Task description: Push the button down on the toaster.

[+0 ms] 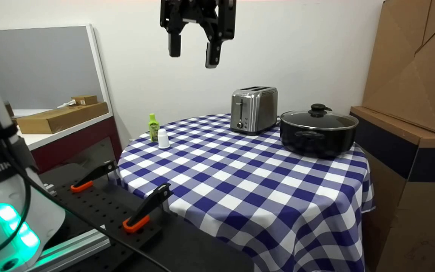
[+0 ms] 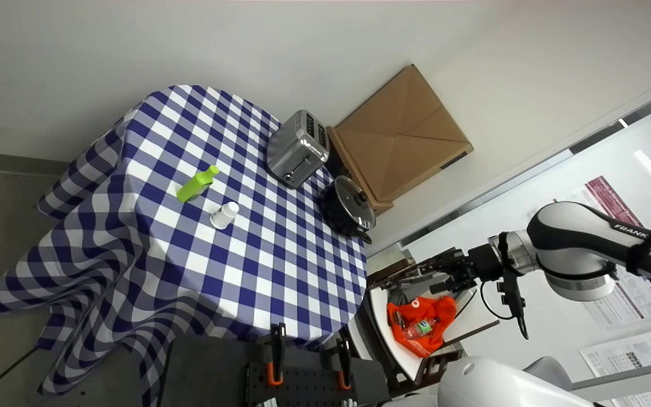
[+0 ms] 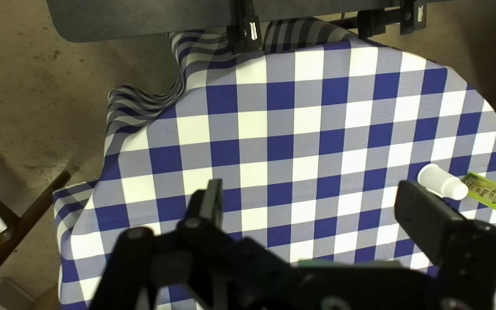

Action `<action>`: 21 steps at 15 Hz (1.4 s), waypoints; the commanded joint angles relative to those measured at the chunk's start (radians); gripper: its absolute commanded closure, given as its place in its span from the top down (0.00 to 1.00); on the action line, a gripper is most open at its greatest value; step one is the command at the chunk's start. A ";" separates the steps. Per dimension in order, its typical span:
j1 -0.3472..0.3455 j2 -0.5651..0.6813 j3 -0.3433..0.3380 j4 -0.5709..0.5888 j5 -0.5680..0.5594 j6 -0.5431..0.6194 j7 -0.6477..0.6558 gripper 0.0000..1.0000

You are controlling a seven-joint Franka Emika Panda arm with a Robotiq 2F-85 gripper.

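The silver toaster [image 1: 266, 109] stands upright toward the back of the checkered table; it also shows in an exterior view [image 2: 287, 148]. Its lever [image 1: 239, 103] sits near the top of a vertical slot on the narrow front face, above a round knob [image 1: 239, 125]. The bread slots on top look empty. My gripper [image 1: 192, 56] is open and empty, high above the table and apart from the toaster. In the wrist view the open fingers [image 3: 310, 191] point down with only tablecloth between them. The toaster is out of the wrist view.
A black lidded pot [image 1: 317, 138] stands beside the toaster. A green bottle [image 1: 153, 128] and a white cup-shaped thing [image 1: 163, 139] stand at the table's other side. Large cardboard boxes [image 1: 414, 71] are stacked beyond the pot. Black clamps [image 1: 149, 206] sit on the robot's base plate.
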 commanded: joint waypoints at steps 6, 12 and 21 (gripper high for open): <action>0.009 0.009 0.027 0.001 0.033 0.094 -0.029 1.00; 0.054 0.073 0.053 0.001 0.037 0.323 -0.021 1.00; 0.178 0.295 0.185 0.029 0.108 0.604 0.084 1.00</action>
